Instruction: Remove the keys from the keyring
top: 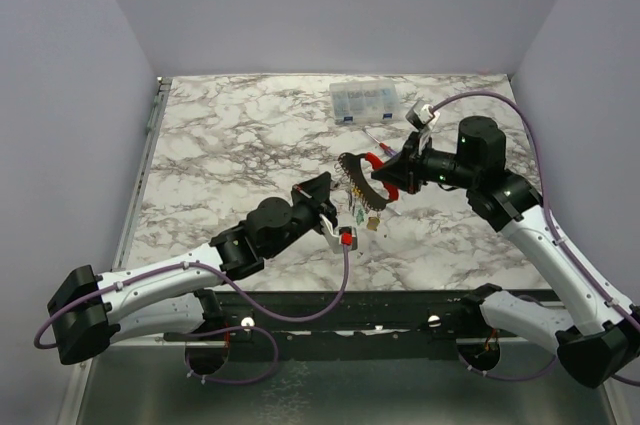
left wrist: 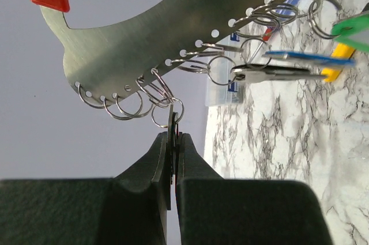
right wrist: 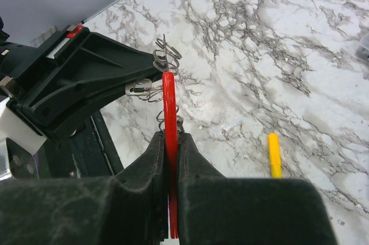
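Keyring [left wrist: 173, 26], a silvery plate with a red band, hung in the air above the marble worktop [top: 250, 135]. Right gripper [right wrist: 170, 141] was clamped on the red band; left gripper [left wrist: 173, 141] was pinched on a thin key [left wrist: 172, 119] hanging from one small ring [left wrist: 155, 119]. Other keys [left wrist: 300, 57] dangled alongside.

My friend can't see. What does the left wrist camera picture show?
The left gripper pinches a thin key hanging from the keyring, a curved silvery plate with a red end. More keys with blue, green and yellow heads hang at right.
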Tool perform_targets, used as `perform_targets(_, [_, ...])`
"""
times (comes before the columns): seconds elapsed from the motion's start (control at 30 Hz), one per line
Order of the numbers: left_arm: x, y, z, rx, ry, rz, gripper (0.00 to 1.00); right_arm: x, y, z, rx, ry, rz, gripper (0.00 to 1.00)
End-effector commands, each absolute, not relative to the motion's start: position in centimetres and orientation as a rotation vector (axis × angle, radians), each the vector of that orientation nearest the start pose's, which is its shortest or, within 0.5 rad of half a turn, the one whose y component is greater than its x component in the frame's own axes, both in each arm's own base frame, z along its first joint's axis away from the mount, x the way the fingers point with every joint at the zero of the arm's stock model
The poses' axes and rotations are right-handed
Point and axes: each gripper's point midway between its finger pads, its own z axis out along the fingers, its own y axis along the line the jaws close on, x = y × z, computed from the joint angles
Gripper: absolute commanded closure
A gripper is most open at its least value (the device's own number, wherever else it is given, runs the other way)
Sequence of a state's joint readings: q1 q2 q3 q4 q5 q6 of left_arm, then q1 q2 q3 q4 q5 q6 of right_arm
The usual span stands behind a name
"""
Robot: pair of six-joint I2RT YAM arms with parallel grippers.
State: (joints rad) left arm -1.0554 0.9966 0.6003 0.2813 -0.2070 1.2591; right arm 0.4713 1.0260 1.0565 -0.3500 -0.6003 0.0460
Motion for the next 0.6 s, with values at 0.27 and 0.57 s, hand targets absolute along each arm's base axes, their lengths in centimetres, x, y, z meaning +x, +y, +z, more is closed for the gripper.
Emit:
perform_targets(0.27, [25.2,-26.4,27.6,1.389,0.857,0.39,1.0,25.8,21.4,30.0,-0.768,1.642,0.713,0.99])
perform_targets(0.57, [27.4,-25.7,31.3,1.332,0.833,0.466,1.0,25.8,21.6,29.9,-0.738,1.57,0.733,0.85])
